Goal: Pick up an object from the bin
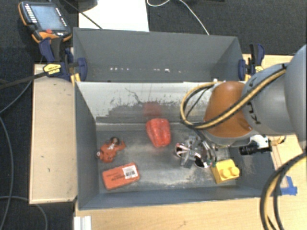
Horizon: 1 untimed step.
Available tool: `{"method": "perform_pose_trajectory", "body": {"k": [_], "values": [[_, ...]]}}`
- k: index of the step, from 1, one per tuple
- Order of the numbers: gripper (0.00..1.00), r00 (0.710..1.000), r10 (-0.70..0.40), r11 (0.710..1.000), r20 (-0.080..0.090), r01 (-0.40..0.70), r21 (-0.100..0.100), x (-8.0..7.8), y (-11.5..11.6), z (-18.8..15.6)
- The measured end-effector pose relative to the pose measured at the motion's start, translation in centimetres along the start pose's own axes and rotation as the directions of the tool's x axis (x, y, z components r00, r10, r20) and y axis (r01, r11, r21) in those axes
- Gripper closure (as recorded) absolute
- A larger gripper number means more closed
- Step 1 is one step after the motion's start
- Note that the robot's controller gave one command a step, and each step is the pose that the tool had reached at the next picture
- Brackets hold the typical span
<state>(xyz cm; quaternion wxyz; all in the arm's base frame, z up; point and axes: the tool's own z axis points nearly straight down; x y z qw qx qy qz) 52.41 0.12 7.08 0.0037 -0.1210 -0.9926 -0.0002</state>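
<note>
Pincer (194, 156) sits low in the bin (153, 51), tucked under the arm's orange cover (225, 110), just up and left of the yellow block (225, 170). Whether it's wide or narrow, I can't tell; the metalwork there is a tangle from this angle. A small pinkish-white bit (183, 150) lies right against it on the side away from the yellow block, too small to name. So the yellow block looks like the nearest clean candidate: chunky, squarish, sitting flat on the floor. To do this well, I'd say centre over it, square up to its flat sides, and go down without nudging it into the near wall just below it. Farther left of the yellow block, the red lump (158, 131) stands alone. Well left again lie the orange figure (111, 148) and the orange flat box (120, 175), both well apart from the action.
</note>
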Motion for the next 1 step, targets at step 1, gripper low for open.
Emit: {"method": "perform_pose_trajectory", "body": {"k": [1], "values": [[1.00, 1.000, 0.000, 1.000, 0.000, 0.000, 0.000, 0.02, -0.02, -0.80]]}}
